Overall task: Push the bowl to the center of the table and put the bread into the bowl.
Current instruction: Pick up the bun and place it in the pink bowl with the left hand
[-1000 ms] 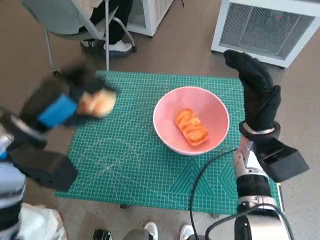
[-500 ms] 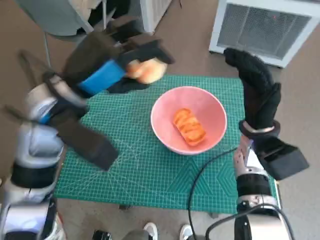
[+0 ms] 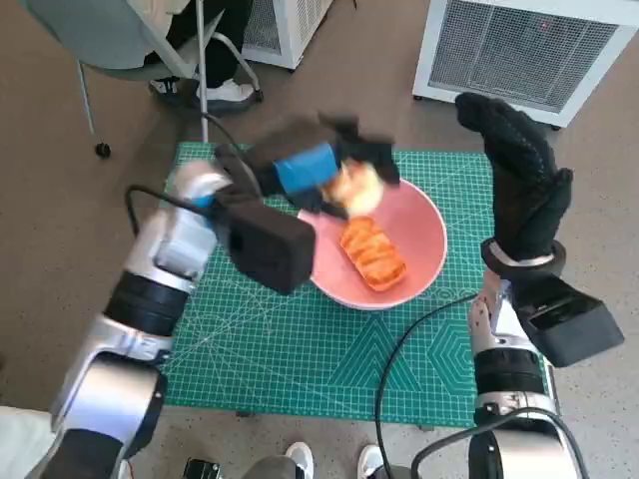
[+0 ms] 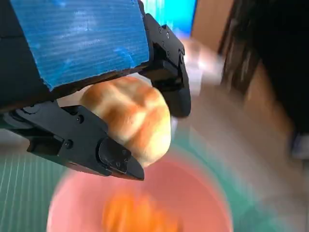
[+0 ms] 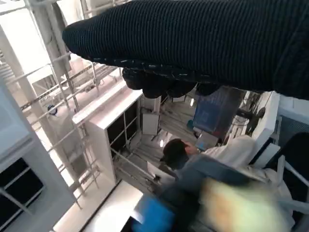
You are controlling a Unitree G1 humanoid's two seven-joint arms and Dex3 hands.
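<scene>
- The green gridded cutting mat (image 3: 300, 349) covers the bench, and it's the stage for everything here.
- On it sits the round pink bowl (image 3: 424, 254), a little toward the right-hand side of the mat's middle. Whether it counts as centred is a judgement call, but it looks close enough that the push step reads as done.
- The left hand (image 3: 315, 170), black with blue tape across its back, hangs over the bowl's far-left rim. Its fingers (image 4: 111, 154) are clamped on a pale golden round bread roll (image 3: 356, 188); the left wrist view shows the roll (image 4: 130, 118) pinched firmly between black fingers, with the pink bowl blurred right underneath.
- The right hand (image 3: 519, 185), in its black knitted glove, stands upright at the mat's right edge, just beside the bowl but apart from it. It holds nothing, and its fingers look extended and close together.
- Down in the bowl lies an orange ridged bread piece (image 3: 374, 252), resting on the bottom.
- Step in hand, as I read it: carrying the roll to the drop point, the second half of the task.
- The next move calls for bringing the roll a touch further over the bowl's middle, lowering it, then spreading the fingers so it lands beside the orange piece rather than bouncing off the rim.
</scene>
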